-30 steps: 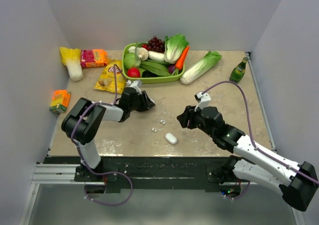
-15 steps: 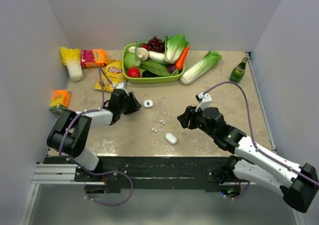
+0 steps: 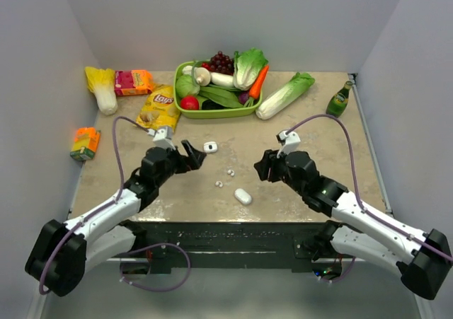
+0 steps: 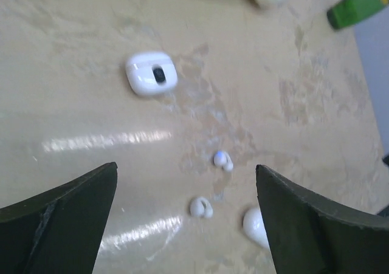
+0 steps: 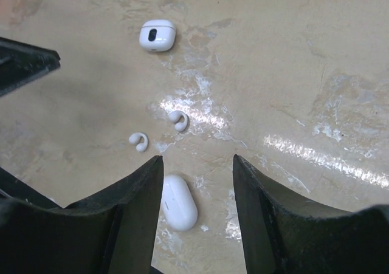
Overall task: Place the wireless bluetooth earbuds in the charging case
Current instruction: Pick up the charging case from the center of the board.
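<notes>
Two tiny white earbuds [image 3: 230, 172] [image 3: 219, 184] lie loose mid-table, also seen in the left wrist view [image 4: 222, 160] [image 4: 201, 208] and right wrist view [image 5: 179, 121] [image 5: 140, 141]. A squarish white case with a dark spot [image 3: 210, 147] [image 4: 151, 73] [image 5: 158, 36] rests behind them. An oval white case [image 3: 243, 196] [image 5: 179, 202] [image 4: 255, 227] lies shut in front. Which one is the charging case I cannot tell. My left gripper [image 3: 196, 153] [image 4: 185, 166] hovers wide open and empty, left of the squarish case. My right gripper [image 3: 260, 167] [image 5: 197, 158] is open and empty, right of the earbuds.
A green basket [image 3: 212, 112] of vegetables stands at the back centre. A chips bag [image 3: 157, 108], a napa cabbage [image 3: 102, 89] and a pink packet [image 3: 133, 82] lie back left. An orange box [image 3: 85, 142] sits at the left edge. A lettuce [image 3: 284, 95] and green bottle [image 3: 339, 100] are back right.
My left gripper was part open over the squarish case's spot, then drew back left, leaving the case lying on the table, and has opened wide. The right arm has barely moved.
</notes>
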You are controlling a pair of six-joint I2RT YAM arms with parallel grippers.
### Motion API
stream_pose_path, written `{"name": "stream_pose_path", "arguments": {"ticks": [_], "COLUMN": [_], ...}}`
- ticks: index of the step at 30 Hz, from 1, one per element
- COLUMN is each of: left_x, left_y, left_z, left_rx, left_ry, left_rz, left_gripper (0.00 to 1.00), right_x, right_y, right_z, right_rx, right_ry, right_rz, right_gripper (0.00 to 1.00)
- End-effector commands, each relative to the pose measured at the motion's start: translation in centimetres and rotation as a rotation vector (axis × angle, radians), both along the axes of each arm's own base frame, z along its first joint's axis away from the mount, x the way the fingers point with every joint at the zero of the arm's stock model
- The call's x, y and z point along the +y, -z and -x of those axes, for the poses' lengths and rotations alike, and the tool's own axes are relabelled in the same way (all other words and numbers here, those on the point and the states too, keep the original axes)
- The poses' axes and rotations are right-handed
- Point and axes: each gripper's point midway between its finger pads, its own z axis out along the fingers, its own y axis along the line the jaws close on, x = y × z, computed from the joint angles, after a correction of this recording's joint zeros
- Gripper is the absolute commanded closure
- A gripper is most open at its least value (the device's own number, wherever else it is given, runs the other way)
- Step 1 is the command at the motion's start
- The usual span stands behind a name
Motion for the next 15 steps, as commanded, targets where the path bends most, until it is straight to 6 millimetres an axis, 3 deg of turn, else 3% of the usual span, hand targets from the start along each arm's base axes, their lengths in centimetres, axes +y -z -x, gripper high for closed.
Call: {"name": "stream_pose_path", "arguments": {"ticks": [1, 2, 6, 11, 13, 15], "left_x": [-3.6, -3.2, -3.8, -4.0, -4.8, -5.5], "left_y": [1.9, 2.9, 4.0, 3.9, 3.6, 4.6], "left_z": [3.2, 3.4, 4.8, 6.4, 6.8, 7.5], "left_rx": [0.054, 0.078, 0.098, 0.028, 0.023, 0.065], "left_ry": [0.082, 0.052, 0.052, 0.087, 0.142, 0.197], "left_rz": [-0.072, -0.12, -0.121, 0.041, 0.047, -0.007], "left_gripper": [0.0, 0.0, 0.0, 0.03, 0.0, 0.0], "right_x": [1.0, 1.3, 3.2, 3.1, 2.7, 2.5], "right_y": [0.8, 1.7, 5.7, 7.2, 7.8, 8.2], "right_z": [0.0, 0.3, 2.7, 3.5, 3.5, 3.7], "right_rx": [0.027, 0.05, 0.14, 0.186, 0.206, 0.23], "right_ry": [-0.063, -0.085, -0.155, -0.074, -0.036, -0.012], "right_rz": [0.066, 0.09, 0.184, 0.159, 0.151, 0.132], "right_gripper": [0.47, 0.47, 0.48, 0.51, 0.51, 0.51]}}
